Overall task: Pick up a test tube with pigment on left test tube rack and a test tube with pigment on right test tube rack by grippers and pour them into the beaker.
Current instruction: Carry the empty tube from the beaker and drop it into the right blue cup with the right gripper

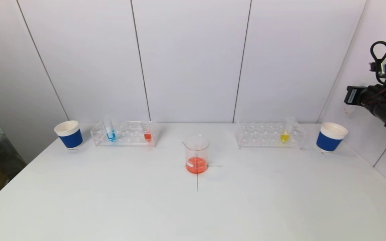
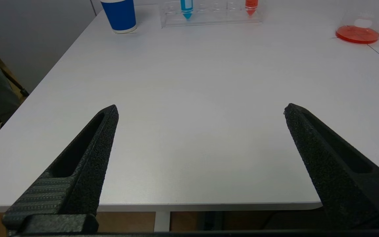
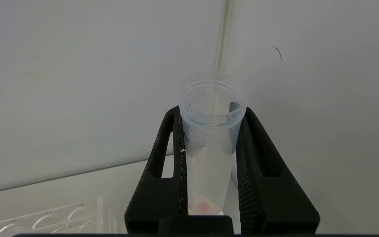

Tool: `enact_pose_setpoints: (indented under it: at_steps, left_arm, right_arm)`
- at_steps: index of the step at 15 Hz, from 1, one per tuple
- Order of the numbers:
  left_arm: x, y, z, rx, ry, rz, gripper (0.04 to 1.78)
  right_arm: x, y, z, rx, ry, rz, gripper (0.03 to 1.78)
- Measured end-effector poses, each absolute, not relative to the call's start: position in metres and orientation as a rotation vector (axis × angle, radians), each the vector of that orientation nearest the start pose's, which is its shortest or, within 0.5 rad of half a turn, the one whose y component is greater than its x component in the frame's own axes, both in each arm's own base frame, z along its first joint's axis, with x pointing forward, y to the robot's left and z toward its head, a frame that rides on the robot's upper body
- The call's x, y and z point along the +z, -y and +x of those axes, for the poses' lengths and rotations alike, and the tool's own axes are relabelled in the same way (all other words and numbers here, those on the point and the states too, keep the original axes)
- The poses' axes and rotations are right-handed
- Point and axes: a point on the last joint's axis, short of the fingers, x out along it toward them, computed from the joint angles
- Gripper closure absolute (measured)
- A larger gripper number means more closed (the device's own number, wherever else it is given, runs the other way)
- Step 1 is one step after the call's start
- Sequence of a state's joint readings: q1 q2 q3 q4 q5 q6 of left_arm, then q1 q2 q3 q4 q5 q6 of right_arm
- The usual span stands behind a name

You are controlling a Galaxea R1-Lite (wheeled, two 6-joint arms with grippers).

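The right gripper (image 3: 209,158) is clamped on a nearly drained test tube (image 3: 209,144), upright between its fingers, raised off at the table's right edge. Below and just beside it stands the right paper cup (image 1: 331,136); the right rack (image 1: 270,135) lies a little further inward. The left gripper (image 2: 201,110) gapes wide, holding nothing, with the left rack (image 2: 209,16) and its blue tube (image 2: 186,8) straight ahead, well apart. The beaker (image 1: 196,154) already holds orange liquid.

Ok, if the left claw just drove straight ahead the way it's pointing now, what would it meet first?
Nothing close by: the open left claw points over bare table. Further along that line stands the left rack, holding the blue tube and red tube. Depth is unclear; it might strike the tabletop first.
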State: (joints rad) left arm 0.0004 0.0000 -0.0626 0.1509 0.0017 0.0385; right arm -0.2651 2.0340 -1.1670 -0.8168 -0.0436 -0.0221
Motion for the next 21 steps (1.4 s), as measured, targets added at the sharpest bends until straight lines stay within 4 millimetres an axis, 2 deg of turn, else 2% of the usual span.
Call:
enact_pose_setpoints:
  at_steps: [5,11,21]
  left_arm:
    - [0.077,0.000,-0.028,0.000,-0.088,0.038,0.06]
    - [0.077,0.000,-0.028,0.000,-0.087,0.038,0.06]
    - [0.077,0.000,-0.028,0.000,-0.087,0.039,0.06]
  right_arm:
    - [0.149,0.106,0.400,-0.300,-0.116,-0.015,1.33]
    - [0.124,0.105,0.403,-0.298,-0.121,-0.021,1.33]
    - [0.098,0.105,0.403,-0.296,-0.189,-0.022,1.33]
